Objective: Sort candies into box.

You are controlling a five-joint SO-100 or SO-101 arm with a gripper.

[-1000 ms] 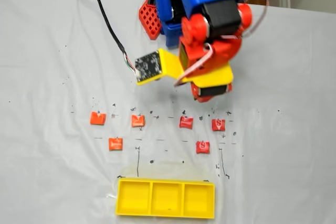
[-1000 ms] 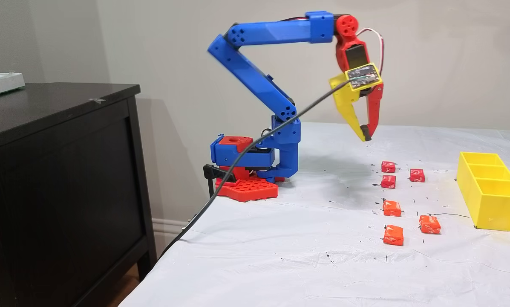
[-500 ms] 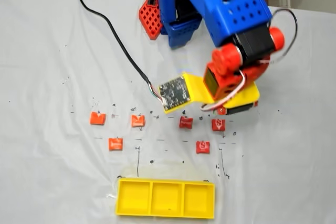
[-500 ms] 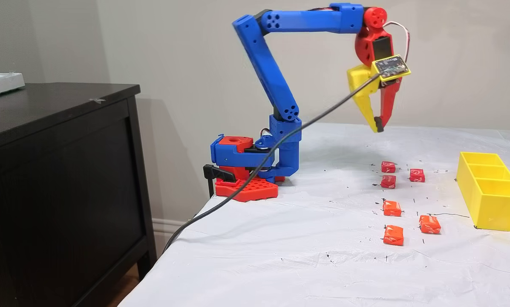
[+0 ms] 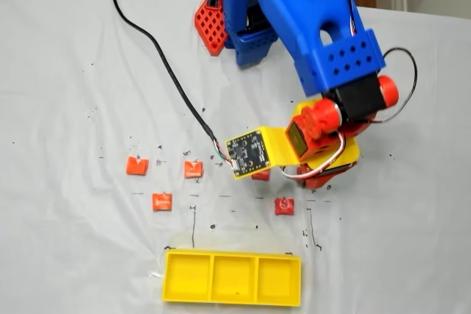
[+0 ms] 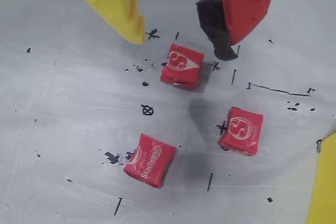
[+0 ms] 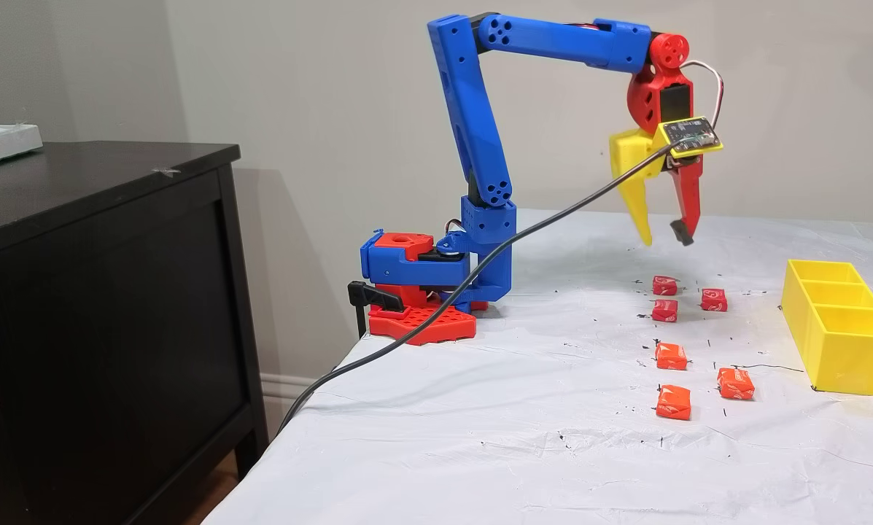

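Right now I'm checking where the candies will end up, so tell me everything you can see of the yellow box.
The yellow box is a long, shallow tray of bright, smooth plastic, split by two thin walls into three square compartments, all empty. It rests flat on the white cloth, open side up, at the table's near edge in a fixed view. Nothing else touches it; the candies lie apart from it.

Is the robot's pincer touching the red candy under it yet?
Apart. In a fixed view from the side, the open pincer hangs in the air well above the small square red wrapped candy, with bare wall and white cloth showing between them.
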